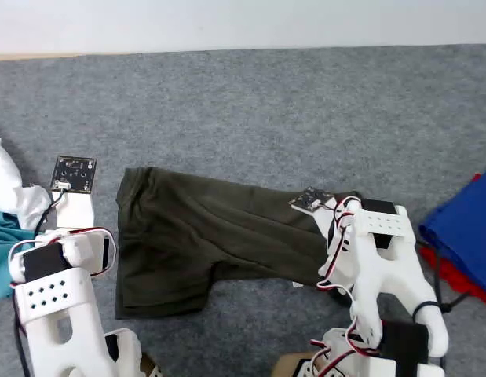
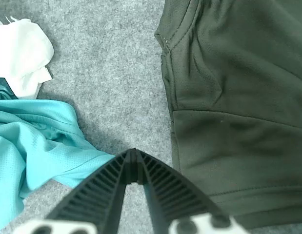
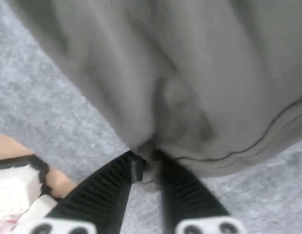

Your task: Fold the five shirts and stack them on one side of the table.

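High view: a dark olive shirt [image 1: 203,236] lies creased and partly folded in the middle of the grey, felt-like table [image 1: 266,102]. The right arm [image 1: 376,251] covers the shirt's right edge. At the right border a blue shirt [image 1: 462,228] lies over a red shirt [image 1: 454,279], both cut off. At the left border a white shirt [image 1: 7,181] and a teal shirt [image 1: 1,243] are cut off too, just beside the left arm [image 1: 50,290].

Left wrist view: the left claw [image 2: 136,158] — two black ribbed fingers pressed together on nothing — hangs over bare table between the crumpled teal mesh and the olive shirt's stitched hem.

Right wrist view: everything is blurred. The right claw [image 3: 147,163] is pinched on a bunched fold of the olive shirt near its seamed edge — grey table shows beneath.
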Available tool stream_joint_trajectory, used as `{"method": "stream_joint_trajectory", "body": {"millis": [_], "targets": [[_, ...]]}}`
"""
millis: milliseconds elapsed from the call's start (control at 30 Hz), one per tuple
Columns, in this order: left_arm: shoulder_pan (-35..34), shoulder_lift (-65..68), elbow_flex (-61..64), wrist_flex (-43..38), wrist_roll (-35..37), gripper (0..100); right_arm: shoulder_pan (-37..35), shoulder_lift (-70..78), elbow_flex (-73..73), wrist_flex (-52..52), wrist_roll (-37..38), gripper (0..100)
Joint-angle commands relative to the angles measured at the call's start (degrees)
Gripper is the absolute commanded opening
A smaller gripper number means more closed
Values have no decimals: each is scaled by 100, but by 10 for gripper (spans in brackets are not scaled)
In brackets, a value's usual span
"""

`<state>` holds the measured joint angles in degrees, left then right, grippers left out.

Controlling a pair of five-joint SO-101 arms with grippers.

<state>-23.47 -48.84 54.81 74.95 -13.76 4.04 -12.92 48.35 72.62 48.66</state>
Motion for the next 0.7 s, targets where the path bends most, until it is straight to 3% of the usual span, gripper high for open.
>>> {"method": "stream_joint_trajectory", "body": {"millis": [0, 667], "targets": [[35, -70, -22, -62, -53, 2, 75, -101, -229, -163, 53, 10], [35, -88, -22, -62, -62, 2, 277, -40, -3798, -145, 62, 10]]}}
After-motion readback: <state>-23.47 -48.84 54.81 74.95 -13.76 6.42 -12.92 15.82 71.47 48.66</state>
